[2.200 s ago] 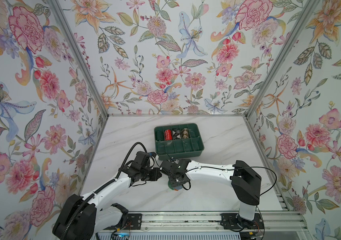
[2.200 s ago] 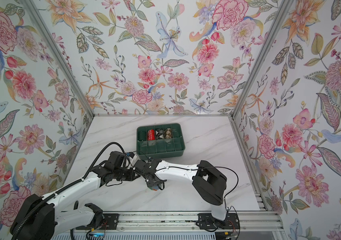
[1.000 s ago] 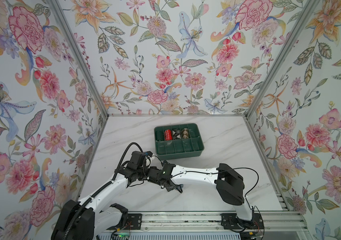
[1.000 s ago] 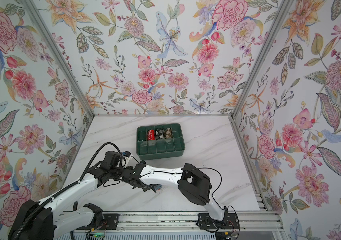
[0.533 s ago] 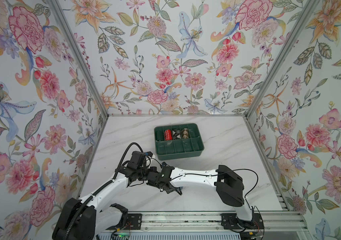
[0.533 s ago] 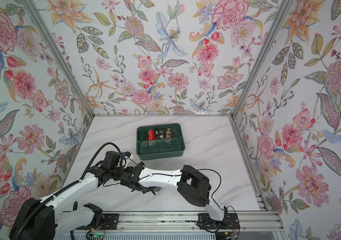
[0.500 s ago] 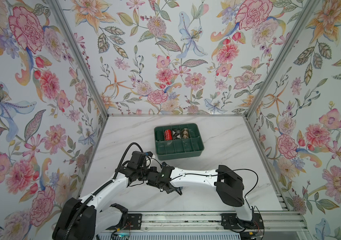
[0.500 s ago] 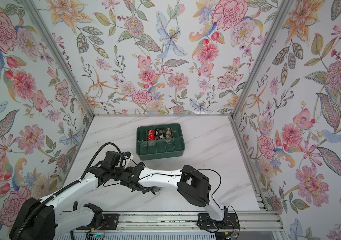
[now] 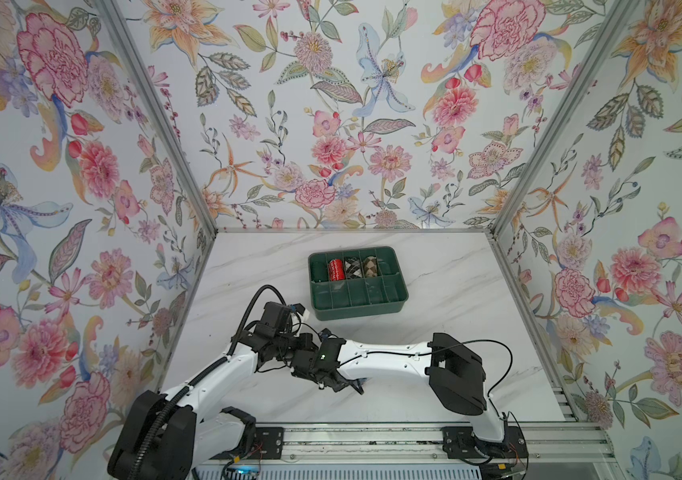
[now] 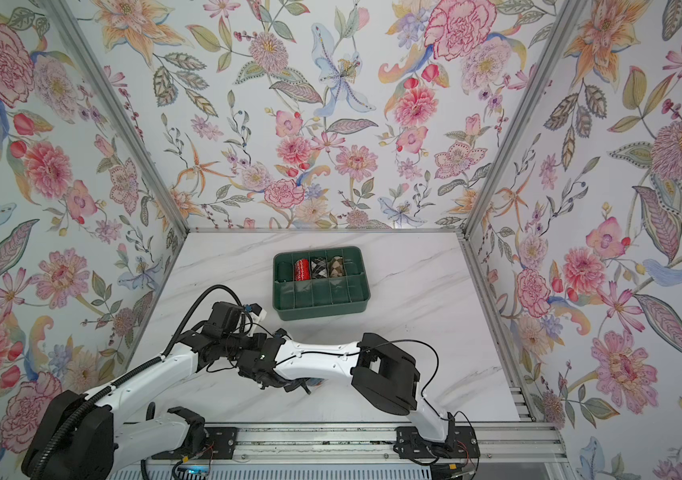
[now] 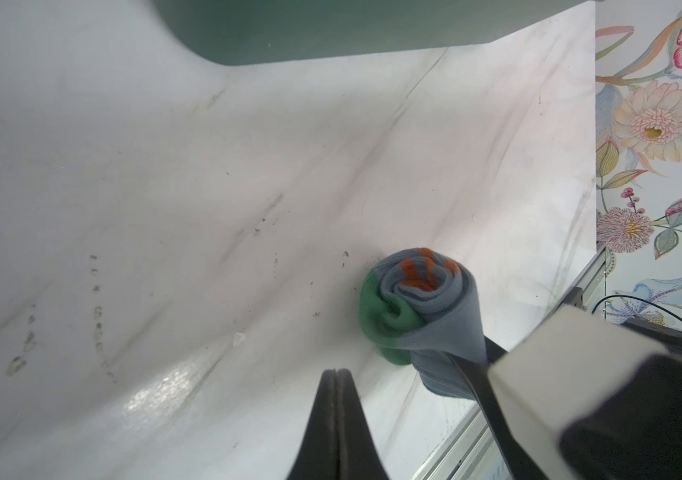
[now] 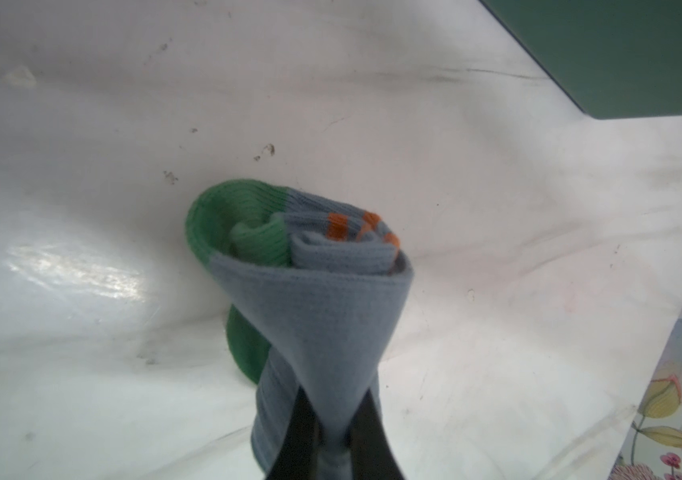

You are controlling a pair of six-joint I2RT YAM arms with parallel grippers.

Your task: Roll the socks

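Right gripper [image 12: 333, 419] pinches outer grey-blue layer of rolled socks [image 12: 310, 299]; roll apparently resting on tabletop [image 12: 81, 166]. Left gripper [image 11: 335, 374] clenched, empty, beside roll.

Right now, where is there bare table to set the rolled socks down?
Bare marble table lies between the green tray and the right wall, and in the strip behind the tray. Crowded in front of the tray: the shut left gripper and the right gripper, pinching the socks, meet there.

Ribbed cloth socks [image 12: 318, 307] — glossy marble-look table [image 12: 81, 270]
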